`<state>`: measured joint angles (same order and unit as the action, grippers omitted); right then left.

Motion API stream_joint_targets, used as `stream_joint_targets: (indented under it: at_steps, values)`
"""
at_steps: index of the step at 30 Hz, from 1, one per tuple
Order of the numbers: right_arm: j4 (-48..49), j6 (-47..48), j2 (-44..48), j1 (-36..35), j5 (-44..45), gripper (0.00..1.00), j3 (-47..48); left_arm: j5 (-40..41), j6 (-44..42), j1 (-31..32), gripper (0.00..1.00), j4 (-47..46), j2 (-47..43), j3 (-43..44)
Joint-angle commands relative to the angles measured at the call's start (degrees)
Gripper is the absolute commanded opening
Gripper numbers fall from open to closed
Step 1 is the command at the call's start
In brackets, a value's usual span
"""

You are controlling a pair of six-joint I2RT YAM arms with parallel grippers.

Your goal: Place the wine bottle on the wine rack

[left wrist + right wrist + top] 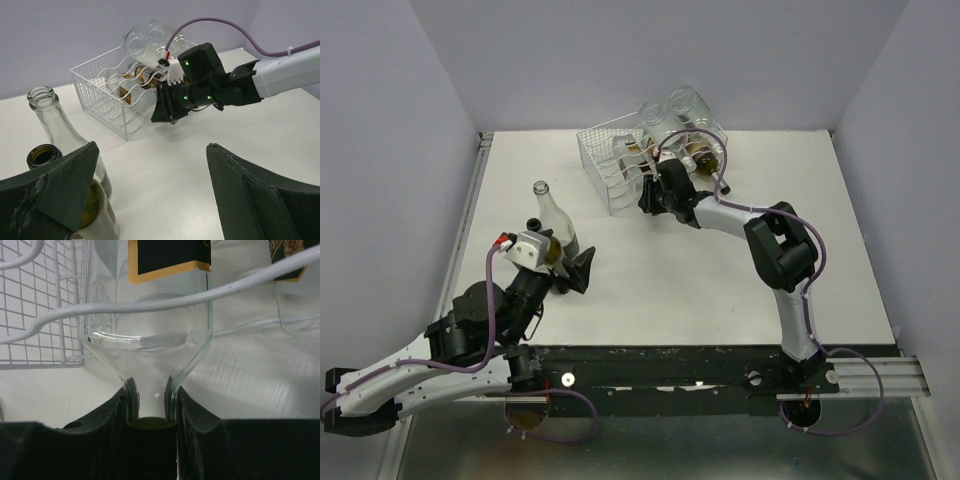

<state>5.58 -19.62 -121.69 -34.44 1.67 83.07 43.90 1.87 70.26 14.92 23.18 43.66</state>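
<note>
Jaws of the right gripper (pixel 150 402) are closed partway on the neck of a clear wine bottle (pixel 150 315), one pad on each side just below the shoulder. Those of the left gripper (pixel 151 146) stand fully apart and hold nothing.

On the white counter (pixel 720 270) the wine rack (pixel 605 150) sits toward the far side. The held bottle lies inside it, neck pointing out at the right gripper, with a wavy wire (pixel 165 302) crossing in front of its shoulder. Other bottles (pixel 690 105) lie beside it in the rack. Well apart, near the left gripper, a clear bottle (pixel 52 125) and a dark bottle (pixel 44 155) stand upright, touching or nearly so.

I judge the bottle to be empty, so fairly light, but rigid, smooth and breakable. The neck is the only part narrow enough to pinch. Glass on foam can twist or slide, and knocks against wire or neighbouring glass are the risk.

Its base is cut off at the top of the right wrist view, and the label (pixel 167 257) shows only a black and gold edge. From above, the wrist covers the neck. Whether the body is fully seated in a cradle cannot be told.
</note>
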Motion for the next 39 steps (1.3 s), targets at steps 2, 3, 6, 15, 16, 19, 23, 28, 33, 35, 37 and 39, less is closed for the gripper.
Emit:
stream_joint_targets:
  at_steps: [2,3,6,15,16,19,23,28,33,35,37,39]
  values:
    - [4.71,-2.18,-1.44,-0.02,-1.32,0.01,10.08,0.13,1.38,0.14,0.99,2.22,-0.50,1.43]
    - [3.74,-2.18,-2.06,0.07,-1.23,0.01,10.97,0.13,1.47,0.05,0.99,2.40,-0.59,1.34]
    - [0.49,-3.41,-3.38,0.07,-1.32,0.01,13.78,0.31,1.82,0.05,0.99,2.75,-0.86,1.34]
    - [-8.22,-8.42,-4.70,0.16,-3.69,0.51,15.99,0.40,1.82,0.14,0.99,2.75,-0.94,0.90]
    - [-8.83,-8.68,-4.70,0.16,-4.13,0.55,15.99,0.48,1.74,0.14,0.99,2.84,-0.86,0.90]
    - [-8.58,-8.86,-3.13,0.16,-5.01,0.59,14.33,0.66,1.73,0.05,0.99,2.92,-0.77,0.90]
    - [-8.66,-9.48,0.39,0.16,-3.87,0.66,10.28,0.84,1.73,0.05,0.99,2.75,-0.77,0.73]
    - [-9.89,-7.37,7.15,-0.02,-2.29,0.71,6.50,0.84,1.38,0.05,0.99,1.78,-0.68,0.37]
    - [-13.49,-2.89,13.57,-1.33,-0.61,0.75,5.70,1.27,1.38,0.05,0.99,1.87,-0.86,0.55]
    - [-13.76,-0.78,16.47,-2.56,-3.15,0.75,5.09,1.63,1.47,0.05,0.99,1.78,-1.20,0.90]
    - [-12.88,1.41,18.84,-4.14,-6.75,0.75,4.04,1.80,1.47,0.05,0.99,1.87,-1.73,1.25]
    - [-10.87,3.70,21.04,-5.90,-11.58,0.75,2.28,1.89,1.82,0.05,0.99,2.04,-2.70,1.69]
